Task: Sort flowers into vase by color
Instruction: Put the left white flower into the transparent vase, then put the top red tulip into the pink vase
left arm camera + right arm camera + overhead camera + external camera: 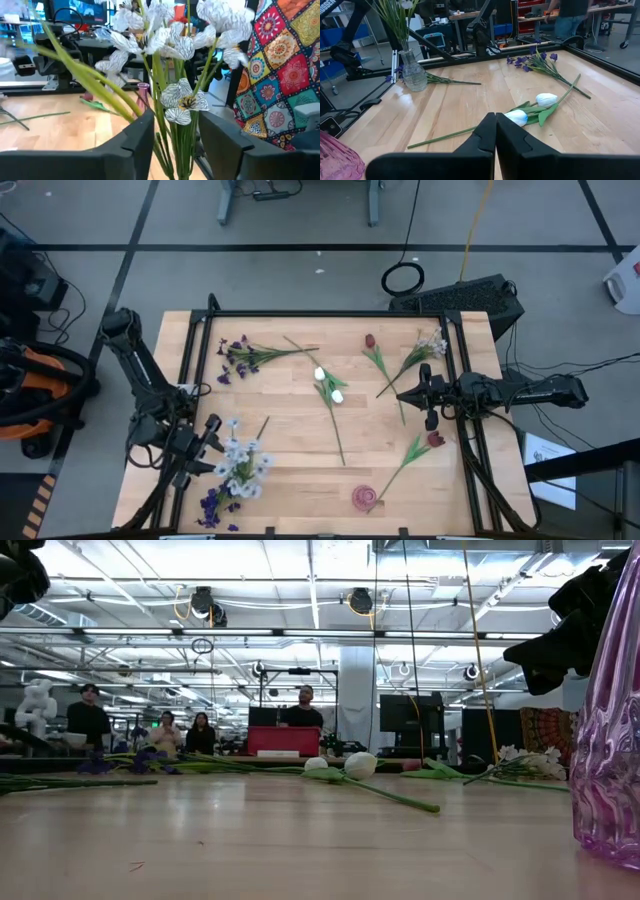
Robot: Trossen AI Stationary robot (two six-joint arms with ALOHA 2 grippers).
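Observation:
White and pale-blue blossoms (243, 460) stand on green stems in a clear glass vase (414, 76) at the table's front left. My left gripper (208, 442) is right beside them. In the left wrist view its fingers (136, 145) stand open, with the stems (172, 145) in the gap. A purple sprig (213, 505) lies by that vase. A pink vase (365, 497) stands front centre. Lying loose are purple sprigs (240, 355), two white tulips (328, 385), dark red tulips (370, 340) (436, 440) and a white cluster (430, 342). My right gripper (402, 394) hovers shut at the right, empty.
A black frame rail (300, 314) runs around the wooden table (300, 430). Several people (90, 720) stand or sit beyond the far edge. A patterned cloth (285, 65) hangs past the table's side in the background.

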